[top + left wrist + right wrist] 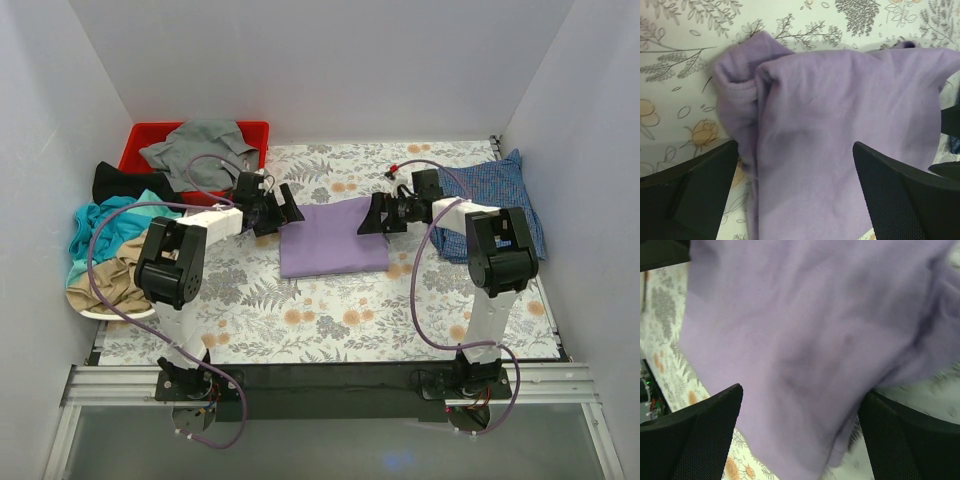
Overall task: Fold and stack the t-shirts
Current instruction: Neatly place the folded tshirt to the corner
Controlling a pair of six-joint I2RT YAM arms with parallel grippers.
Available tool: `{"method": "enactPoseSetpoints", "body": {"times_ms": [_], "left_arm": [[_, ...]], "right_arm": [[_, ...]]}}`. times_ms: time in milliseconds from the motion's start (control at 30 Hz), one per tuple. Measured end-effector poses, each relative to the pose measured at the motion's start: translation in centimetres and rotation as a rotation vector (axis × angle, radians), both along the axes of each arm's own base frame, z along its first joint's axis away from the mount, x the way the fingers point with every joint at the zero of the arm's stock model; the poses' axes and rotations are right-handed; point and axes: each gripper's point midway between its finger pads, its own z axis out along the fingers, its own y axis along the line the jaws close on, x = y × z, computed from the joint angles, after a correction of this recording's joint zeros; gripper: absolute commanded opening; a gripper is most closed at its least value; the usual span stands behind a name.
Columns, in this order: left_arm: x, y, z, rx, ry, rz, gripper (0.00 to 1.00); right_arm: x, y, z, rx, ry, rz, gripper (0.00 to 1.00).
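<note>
A lavender-purple t-shirt (332, 238) lies folded into a flat rectangle in the middle of the floral table cover. My left gripper (284, 212) hovers at its left edge, open, its fingers (900, 190) spread wide over the purple cloth (840, 125) and holding nothing. At the shirt's right edge my right gripper (372, 216) is open too, its fingers (695, 435) straddling the cloth (805, 325) without gripping it. A blue finely checked t-shirt (505, 200) lies folded at the far right. Teal (100, 225), tan (105, 280) and black (125, 183) t-shirts are heaped at the left. A grey t-shirt (195, 145) drapes over the red bin.
A red bin (145, 140) stands at the back left corner. White walls close in the table on three sides. The floral cover (330, 320) shows bare in front of the purple shirt. A white plate edge (110, 312) peeks from under the left heap.
</note>
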Motion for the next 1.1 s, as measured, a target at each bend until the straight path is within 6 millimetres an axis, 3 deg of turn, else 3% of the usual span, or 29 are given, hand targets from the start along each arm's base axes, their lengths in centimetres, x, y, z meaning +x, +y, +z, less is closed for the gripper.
{"method": "enactPoseSetpoints", "body": {"times_ms": [133, 267, 300, 333, 400, 433, 567, 800, 900, 967, 1100], "left_arm": [[0.6, -1.1, 0.3, -0.053, -0.017, -0.031, 0.97], [0.5, -1.8, 0.4, -0.095, -0.018, -0.051, 0.97], [0.4, -2.0, 0.4, -0.102, -0.020, -0.054, 0.97], [0.4, -2.1, 0.4, -0.109, -0.021, -0.058, 0.97], [0.3, -2.2, 0.4, -0.119, -0.022, -0.063, 0.97], [0.3, -2.3, 0.5, -0.124, -0.023, -0.065, 0.97], [0.2, -2.4, 0.5, -0.129, -0.026, -0.070, 0.97], [-0.4, -1.6, 0.6, -0.084, -0.002, -0.050, 0.98], [-0.8, -0.8, 1.1, -0.048, 0.004, -0.028, 0.98], [-0.9, -0.5, 2.1, -0.035, -0.008, -0.020, 0.98], [-0.3, -0.5, 4.6, -0.038, -0.061, -0.027, 0.98]], "right_arm": [[-0.6, 2.9, 0.1, 0.067, 0.012, 0.094, 0.98], [-1.2, 6.4, 0.1, 0.124, 0.028, 0.189, 0.89], [-1.4, 7.4, 0.1, 0.138, 0.031, 0.215, 0.70], [-1.6, 8.4, 0.0, 0.147, 0.034, 0.238, 0.61], [-2.4, 10.2, -0.9, 0.141, 0.062, 0.266, 0.34], [-2.9, 10.9, -1.4, 0.143, 0.081, 0.280, 0.02], [-4.3, 12.2, -2.2, 0.146, 0.165, 0.283, 0.01], [-2.7, 10.7, -1.8, 0.028, 0.133, 0.169, 0.01], [-0.2, 8.2, -1.2, -0.064, 0.080, 0.066, 0.01], [2.6, 6.3, -0.1, -0.111, 0.034, -0.009, 0.01], [9.4, 2.6, 4.5, -0.167, -0.092, -0.148, 0.01]]}}
